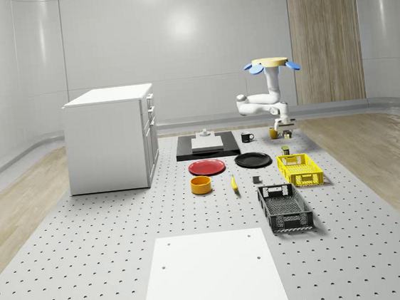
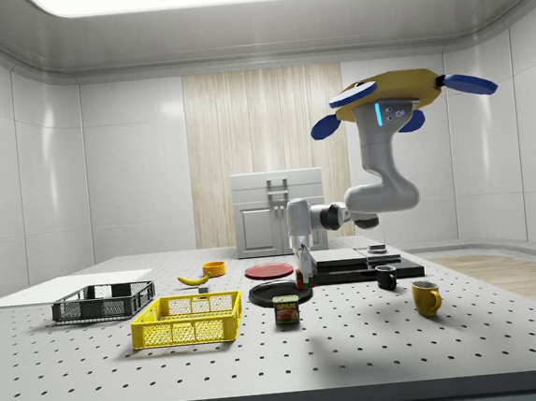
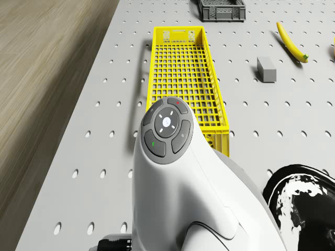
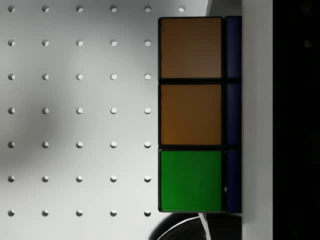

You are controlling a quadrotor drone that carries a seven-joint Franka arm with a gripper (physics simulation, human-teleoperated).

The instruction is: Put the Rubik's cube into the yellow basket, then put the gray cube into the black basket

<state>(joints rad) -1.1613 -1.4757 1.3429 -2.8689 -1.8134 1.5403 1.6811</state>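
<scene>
I see the drone (image 2: 390, 91) hovering above the far right part of the bench (image 1: 90, 262), beyond the yellow basket (image 1: 300, 169). The arm hangs down and the claw (image 1: 285, 132) grips the Rubik's cube (image 4: 191, 115), held clear of the bench surface; the wrist view shows orange and green tiles against a finger. The gray cube (image 3: 266, 69) lies on the bench beside the yellow basket, near the banana (image 3: 291, 42). The black basket (image 1: 285, 208) sits just nearer than the yellow one
</scene>
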